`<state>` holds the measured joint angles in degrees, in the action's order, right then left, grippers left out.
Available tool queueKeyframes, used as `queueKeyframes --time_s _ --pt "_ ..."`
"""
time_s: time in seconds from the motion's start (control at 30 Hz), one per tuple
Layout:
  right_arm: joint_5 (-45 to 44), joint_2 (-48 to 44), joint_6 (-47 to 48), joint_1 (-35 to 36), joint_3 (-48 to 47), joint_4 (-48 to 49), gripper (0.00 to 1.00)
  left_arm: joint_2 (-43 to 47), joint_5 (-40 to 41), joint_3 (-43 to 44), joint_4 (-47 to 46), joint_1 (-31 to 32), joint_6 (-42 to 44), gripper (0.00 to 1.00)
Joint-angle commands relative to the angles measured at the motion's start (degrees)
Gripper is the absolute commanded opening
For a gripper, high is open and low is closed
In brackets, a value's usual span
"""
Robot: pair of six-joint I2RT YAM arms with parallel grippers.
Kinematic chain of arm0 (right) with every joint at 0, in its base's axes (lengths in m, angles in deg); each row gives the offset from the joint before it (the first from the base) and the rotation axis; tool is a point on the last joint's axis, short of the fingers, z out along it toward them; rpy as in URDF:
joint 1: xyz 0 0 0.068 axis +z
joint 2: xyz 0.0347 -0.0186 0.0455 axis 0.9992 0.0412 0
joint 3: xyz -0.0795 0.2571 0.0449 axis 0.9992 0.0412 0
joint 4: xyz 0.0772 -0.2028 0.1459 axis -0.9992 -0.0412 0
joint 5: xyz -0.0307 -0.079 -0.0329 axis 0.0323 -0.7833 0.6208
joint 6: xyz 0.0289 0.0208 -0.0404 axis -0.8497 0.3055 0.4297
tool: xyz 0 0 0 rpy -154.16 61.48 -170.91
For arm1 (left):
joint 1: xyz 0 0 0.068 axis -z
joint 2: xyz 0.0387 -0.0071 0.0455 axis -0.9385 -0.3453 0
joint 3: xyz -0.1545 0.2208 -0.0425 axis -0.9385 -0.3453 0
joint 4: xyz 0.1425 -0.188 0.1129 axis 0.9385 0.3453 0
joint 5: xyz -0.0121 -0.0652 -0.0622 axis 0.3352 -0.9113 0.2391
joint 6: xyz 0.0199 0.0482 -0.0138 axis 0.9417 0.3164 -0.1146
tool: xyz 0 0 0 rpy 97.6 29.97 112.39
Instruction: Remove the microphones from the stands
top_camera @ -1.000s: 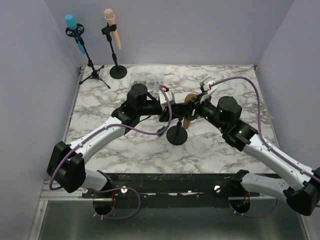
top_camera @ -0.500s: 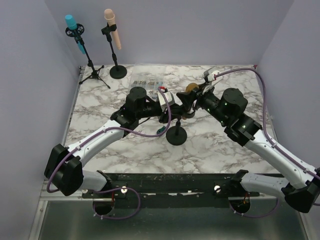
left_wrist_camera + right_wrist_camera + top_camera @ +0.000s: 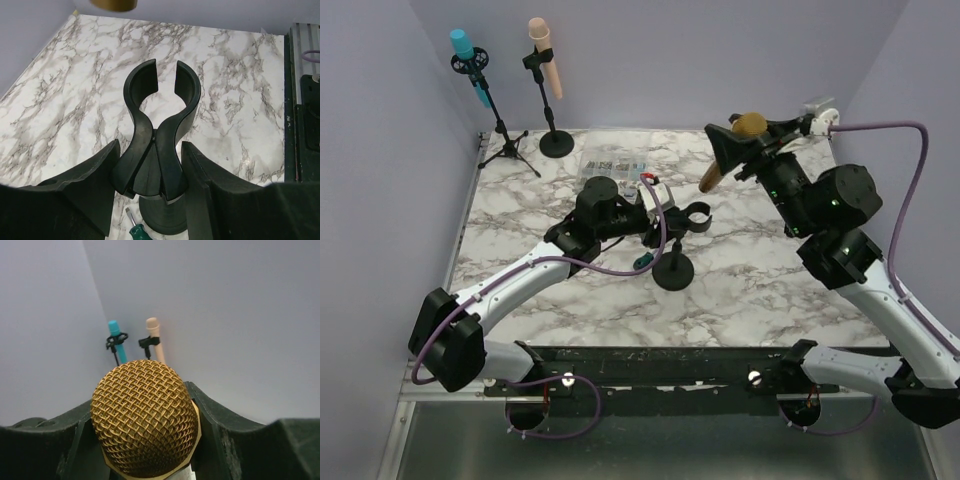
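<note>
My right gripper [image 3: 735, 152] is shut on the gold microphone [image 3: 750, 126] and holds it high, tilted, above and to the right of the stand. In the right wrist view the microphone's mesh head [image 3: 145, 417] fills the space between my fingers [image 3: 215, 415]. The black stand [image 3: 673, 272] sits mid-table with its clip [image 3: 697, 214] open and empty. My left gripper [image 3: 665, 218] is opening around the clip's lower part. In the left wrist view the clip's forked top [image 3: 162, 90] stands empty between my fingers [image 3: 102, 170]. The microphone's end [image 3: 113, 4] shows at the top edge.
A blue microphone [image 3: 463, 46] on a tripod and a pink microphone [image 3: 545, 62] on a round-base stand are at the back left. A green-handled screwdriver [image 3: 642, 262] lies beside the stand base. A clear box of small parts lies behind it. Purple walls enclose the table.
My right gripper has lifted the gold microphone out of the clip and carried it up and to the right. The left gripper has stayed on the stand.
</note>
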<state>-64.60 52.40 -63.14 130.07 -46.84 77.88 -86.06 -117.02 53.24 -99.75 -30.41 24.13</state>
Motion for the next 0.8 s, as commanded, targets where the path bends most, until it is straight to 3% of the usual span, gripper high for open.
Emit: queueKeyframes --time_s 0.0,0.17,0.23,0.37,0.77 --pt "-16.07 -5.12 2.63 0.36 6.80 9.34 0.01 0.40 9.25 -0.23 3.71 0.62 2.91 0.46" --pt "-32.45 -8.80 6.49 0.35 14.99 11.98 0.01 2.72 11.66 -0.96 3.29 1.79 2.87 0.71" --pt "-35.76 -10.04 7.41 0.33 18.02 12.45 0.01 3.60 12.28 -1.12 3.20 2.29 2.87 0.97" --pt "-36.99 -11.94 5.17 0.37 21.88 7.88 0.01 5.62 13.19 -1.16 3.44 2.95 2.86 0.99" --pt "-35.70 -12.72 -16.11 0.32 20.02 -23.83 0.01 18.04 18.21 -0.55 4.99 3.33 4.18 0.99"
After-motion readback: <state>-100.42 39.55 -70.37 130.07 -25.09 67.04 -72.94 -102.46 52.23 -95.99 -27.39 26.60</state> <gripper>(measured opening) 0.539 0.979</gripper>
